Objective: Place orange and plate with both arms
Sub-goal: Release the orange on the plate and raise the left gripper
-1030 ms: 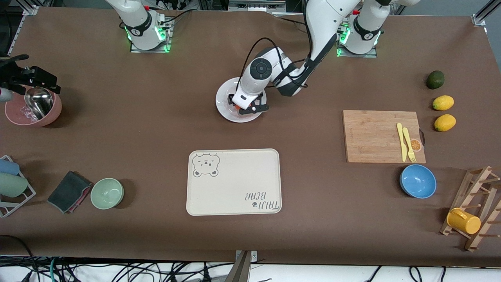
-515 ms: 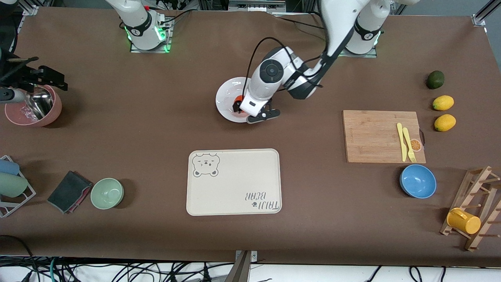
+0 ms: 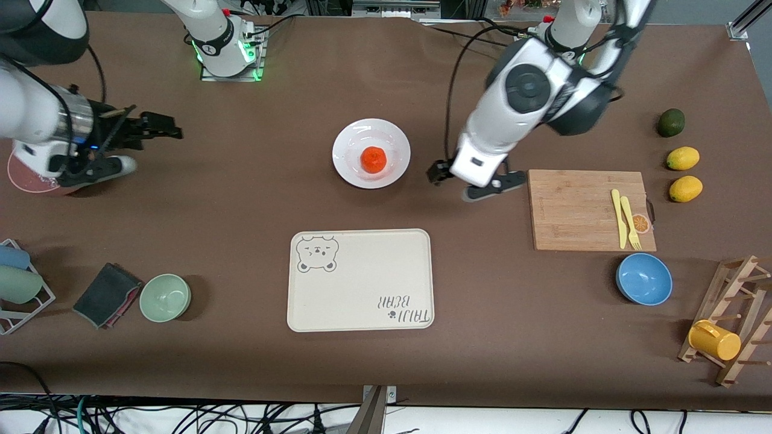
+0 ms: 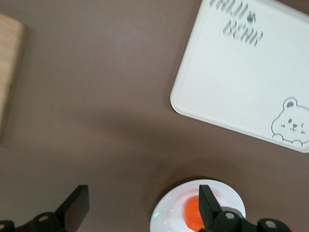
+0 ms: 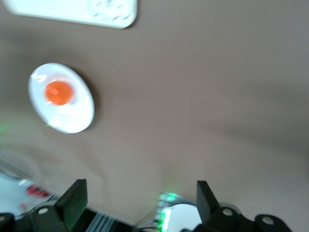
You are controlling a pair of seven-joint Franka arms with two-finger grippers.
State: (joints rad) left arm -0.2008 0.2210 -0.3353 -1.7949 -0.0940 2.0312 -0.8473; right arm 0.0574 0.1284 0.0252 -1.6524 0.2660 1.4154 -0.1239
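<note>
The orange lies in the middle of the white plate, which sits on the brown table farther from the front camera than the bear tray. My left gripper is open and empty, up over bare table between the plate and the cutting board. My right gripper is open and empty, up over the table at the right arm's end. The left wrist view shows the plate and orange by my fingers. The right wrist view shows the plate and orange.
The board holds a yellow knife and fork. A blue bowl, two lemons and an avocado are at the left arm's end. A pink bowl, green bowl and cloth are at the right arm's end.
My left gripper let go of the orange on the plate, rose and moved toward the cutting board. My right arm swung from over the pink bowl toward the table's middle.
</note>
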